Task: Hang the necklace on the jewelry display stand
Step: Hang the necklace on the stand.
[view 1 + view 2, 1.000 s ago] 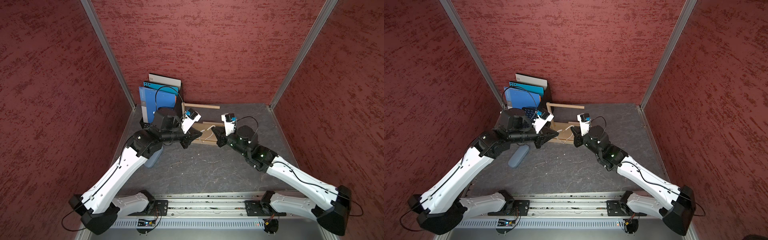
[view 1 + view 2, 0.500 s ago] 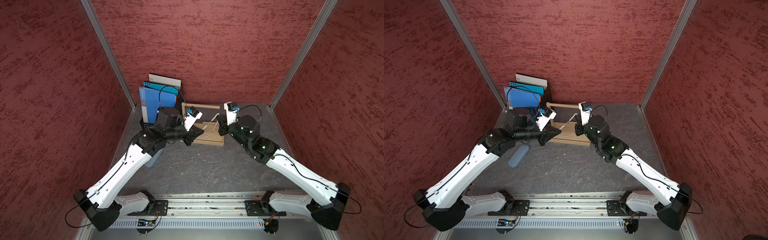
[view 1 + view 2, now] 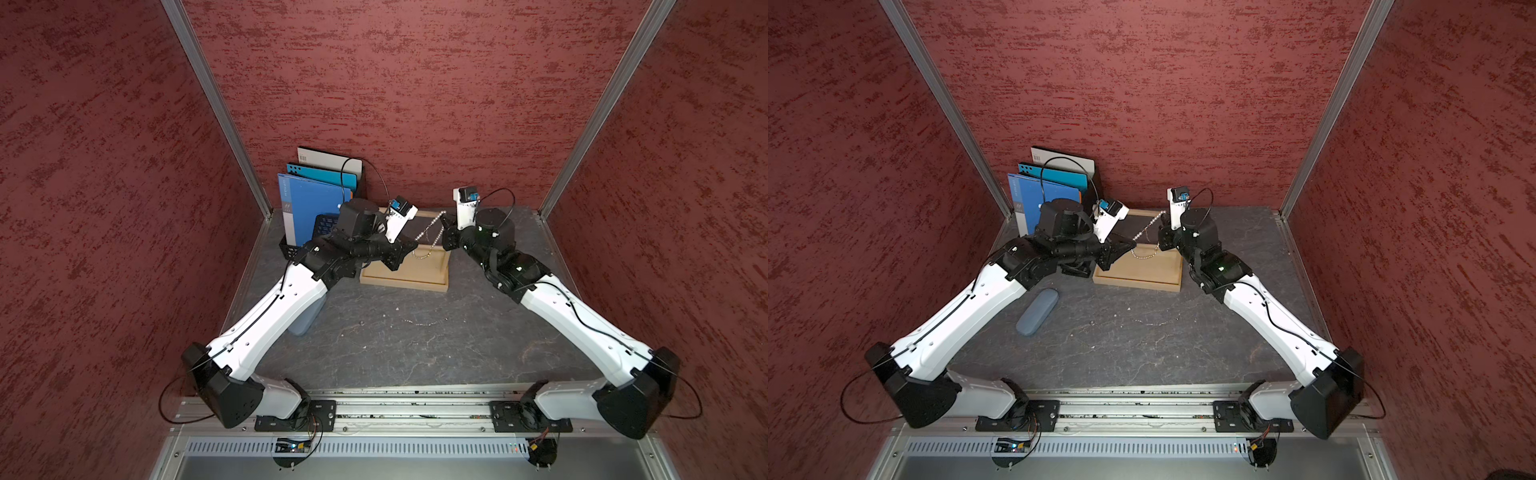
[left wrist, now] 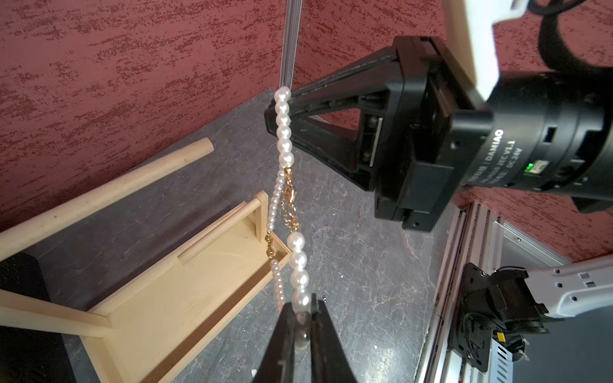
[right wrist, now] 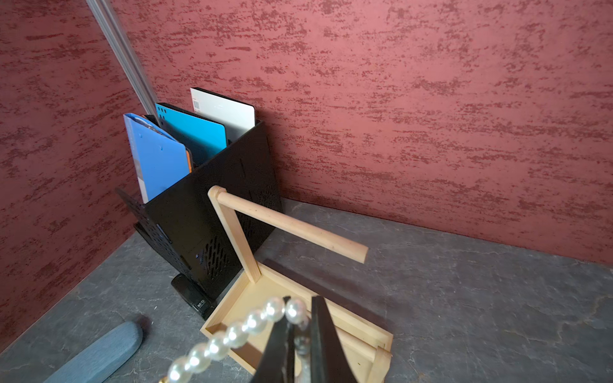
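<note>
**On the tabletop**

A dark grey stone-patterned tabletop [image 3: 415, 357] is carrying a pale wooden jewelry display stand [image 3: 403, 284] at the back, a black mesh file rack with blue folders [image 5: 212, 212] just beside it, a blue-grey oblong case [image 3: 1037, 311], and a short loose bead string [image 3: 420, 323].

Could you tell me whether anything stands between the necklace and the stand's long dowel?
Nothing visible does. The necklace stretches between the left tool and right tool over the tray, and the dowel beyond it is bare; the file rack stands beside its post.
</note>
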Robot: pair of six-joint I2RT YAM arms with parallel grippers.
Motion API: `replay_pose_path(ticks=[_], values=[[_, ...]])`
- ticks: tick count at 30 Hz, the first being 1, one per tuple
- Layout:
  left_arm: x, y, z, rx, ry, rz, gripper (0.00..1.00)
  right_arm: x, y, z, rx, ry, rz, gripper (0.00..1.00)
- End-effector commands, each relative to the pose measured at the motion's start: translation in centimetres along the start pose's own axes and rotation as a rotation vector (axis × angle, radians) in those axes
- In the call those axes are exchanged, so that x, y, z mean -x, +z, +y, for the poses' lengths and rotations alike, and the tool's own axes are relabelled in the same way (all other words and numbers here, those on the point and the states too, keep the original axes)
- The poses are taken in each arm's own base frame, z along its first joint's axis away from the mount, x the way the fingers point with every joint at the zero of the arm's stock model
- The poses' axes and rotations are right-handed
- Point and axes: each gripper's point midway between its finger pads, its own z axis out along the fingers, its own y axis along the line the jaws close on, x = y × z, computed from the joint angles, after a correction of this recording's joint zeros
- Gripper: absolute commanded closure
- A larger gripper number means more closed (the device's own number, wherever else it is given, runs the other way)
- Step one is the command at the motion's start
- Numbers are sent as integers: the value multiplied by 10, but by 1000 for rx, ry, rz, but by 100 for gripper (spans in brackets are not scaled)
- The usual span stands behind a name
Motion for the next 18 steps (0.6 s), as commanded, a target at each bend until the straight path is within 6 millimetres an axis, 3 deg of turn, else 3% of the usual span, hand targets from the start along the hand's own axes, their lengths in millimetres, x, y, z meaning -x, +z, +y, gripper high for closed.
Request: replay_pose_path(ticks=[1,11,18], values=[[16,17,11,18,24,-31,88,13,11,-11,-12,39,-24,100],[32,80,53,67,-41,-46,88,8,70,-52,-105,76,16,100],[38,108,77,109,-70,-52,88,9,105,-71,-158,78,9,100]])
